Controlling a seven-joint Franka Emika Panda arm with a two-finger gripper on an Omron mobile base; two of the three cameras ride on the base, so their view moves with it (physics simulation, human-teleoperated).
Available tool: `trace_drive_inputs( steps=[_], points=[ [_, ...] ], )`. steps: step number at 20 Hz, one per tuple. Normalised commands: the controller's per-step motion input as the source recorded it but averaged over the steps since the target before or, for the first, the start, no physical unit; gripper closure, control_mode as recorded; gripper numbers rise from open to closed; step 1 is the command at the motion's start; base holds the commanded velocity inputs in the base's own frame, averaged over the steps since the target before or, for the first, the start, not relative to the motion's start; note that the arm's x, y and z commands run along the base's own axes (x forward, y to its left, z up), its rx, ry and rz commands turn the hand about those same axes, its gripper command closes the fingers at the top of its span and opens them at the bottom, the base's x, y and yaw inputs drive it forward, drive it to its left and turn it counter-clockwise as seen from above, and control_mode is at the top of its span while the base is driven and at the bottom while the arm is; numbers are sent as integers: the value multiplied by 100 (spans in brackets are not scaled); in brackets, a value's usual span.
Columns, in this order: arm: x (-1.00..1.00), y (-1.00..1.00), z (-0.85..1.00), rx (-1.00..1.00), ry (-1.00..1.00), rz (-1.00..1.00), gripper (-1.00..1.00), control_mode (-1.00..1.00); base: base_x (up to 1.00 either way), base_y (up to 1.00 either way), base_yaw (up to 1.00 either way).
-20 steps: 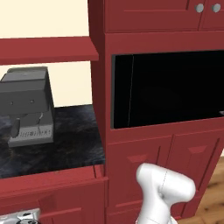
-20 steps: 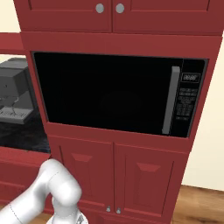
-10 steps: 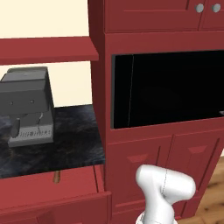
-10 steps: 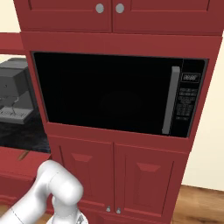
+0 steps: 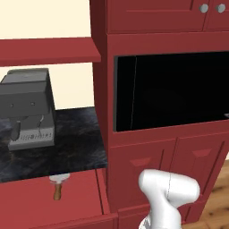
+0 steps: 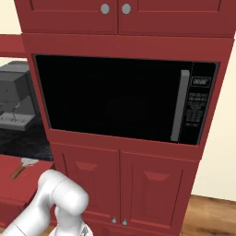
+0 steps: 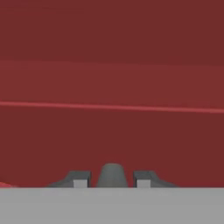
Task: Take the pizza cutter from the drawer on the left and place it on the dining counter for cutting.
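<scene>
Standing open at the lower left of the left base view: shallow, wide dark-red wooden drawer [image 5: 76,197]. Lying inside on its floor: small pizza cutter [image 5: 57,188] with a short brown wooden handle and a round greyish metal wheel, wheel end towards the cabinet, handle end towards the drawer front. Seen again at the left edge of the right base view, in the same drawer [image 6: 18,184], same pizza cutter [image 6: 21,168], untouched and well apart from the arm.

Just above the drawer: short black stone tabletop with grey marbling [image 5: 74,147], bearing a boxy grey coffee machine [image 5: 28,108] under a dark-red shelf [image 5: 49,50]. To the right: tall dark-red cabinet column with a built-in black microwave [image 6: 124,99], closed; below it, two closed dark-red cabinet doors [image 6: 124,184].

Rising at the bottom of both base views: white jointed arm [image 5: 167,193], bent downwards out of frame.

In the hand view, close against a flat dark-red wooden front [image 7: 112,87]: two small dark fingertips [image 7: 79,179] set fairly narrow, straddling a small round grey knob [image 7: 112,174]. Thin slivers of red showing between knob and either tip; cannot tell whether the jaws actually clamp it.
</scene>
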Motion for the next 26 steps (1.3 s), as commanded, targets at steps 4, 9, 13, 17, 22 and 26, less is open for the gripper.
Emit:
trace_drive_inputs(
  steps=[4,9,13,17,22,26],
  points=[
    [-74,4,-15,0,9,0,100,-100,0,0,0],
    [-69,5,-15,0,10,0,100,-100,0,0,0],
    [-70,4,-15,0,9,0,100,-100,0,0,0],
    [-70,5,-15,0,9,0,100,-100,0,0,0],
    [-63,5,-12,0,9,0,100,-100,0,0,0],
    [-58,4,-12,0,9,0,100,-100,0,0,0]
  ],
)
